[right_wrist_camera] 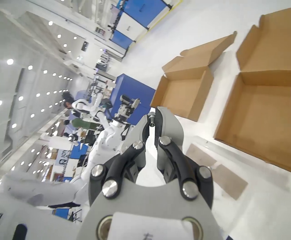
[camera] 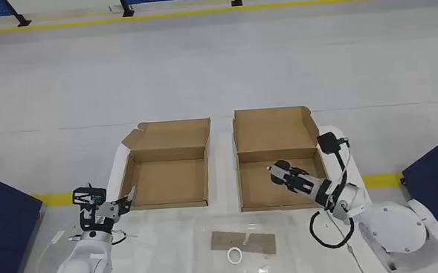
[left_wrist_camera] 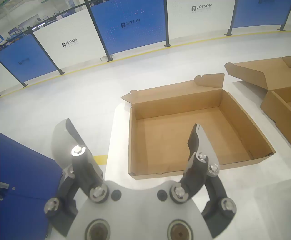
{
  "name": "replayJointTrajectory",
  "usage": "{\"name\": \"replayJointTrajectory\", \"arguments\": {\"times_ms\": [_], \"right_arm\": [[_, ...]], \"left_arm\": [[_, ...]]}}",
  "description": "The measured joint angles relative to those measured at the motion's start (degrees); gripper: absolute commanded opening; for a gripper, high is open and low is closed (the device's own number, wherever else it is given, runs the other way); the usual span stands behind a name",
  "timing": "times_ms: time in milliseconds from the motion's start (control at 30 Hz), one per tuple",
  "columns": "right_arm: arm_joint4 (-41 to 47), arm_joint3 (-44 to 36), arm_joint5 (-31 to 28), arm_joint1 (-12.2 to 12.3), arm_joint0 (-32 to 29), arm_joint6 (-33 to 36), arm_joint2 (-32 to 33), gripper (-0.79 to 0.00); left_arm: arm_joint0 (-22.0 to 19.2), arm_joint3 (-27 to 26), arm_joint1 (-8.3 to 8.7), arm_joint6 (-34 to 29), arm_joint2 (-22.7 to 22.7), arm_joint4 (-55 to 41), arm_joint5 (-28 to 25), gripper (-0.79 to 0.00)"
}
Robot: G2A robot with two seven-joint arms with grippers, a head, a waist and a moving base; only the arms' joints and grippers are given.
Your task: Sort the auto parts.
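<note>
my right pincer [right_wrist_camera: 152, 117] clamps a small silver metal cylinder [right_wrist_camera: 151, 121] by its sides; likely light, rigid, slippery. left pincer [left_wrist_camera: 131, 125] open.

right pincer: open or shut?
Shut: the right pincer grips a small metal part between its fingertips, with only a narrow gap between the fingers.

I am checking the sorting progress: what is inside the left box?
Inside the left box only bare cardboard floor shows, no parts. Its near wall covers a thin strip of floor.
</note>
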Motion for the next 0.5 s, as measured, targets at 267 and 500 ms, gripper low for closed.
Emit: {"name": "replayJointTrajectory", "arguments": {"times_ms": [267, 500], "right_arm": [[-6.3, 8.9, 5.5, -0.5, 9.2, 3.7, -6.8, -0.785], [-13.7, 18.5, 10.4, -1.5, 18.1, 6.6, -14.5, -0.785]], "left_arm": [[0.0, 0.0, 0.0, 0.0, 0.0, 0.0, 0.0, 0.0], [0.0, 0.0, 0.0, 0.0, 0.0, 0.0, 0.0, 0.0]]}}
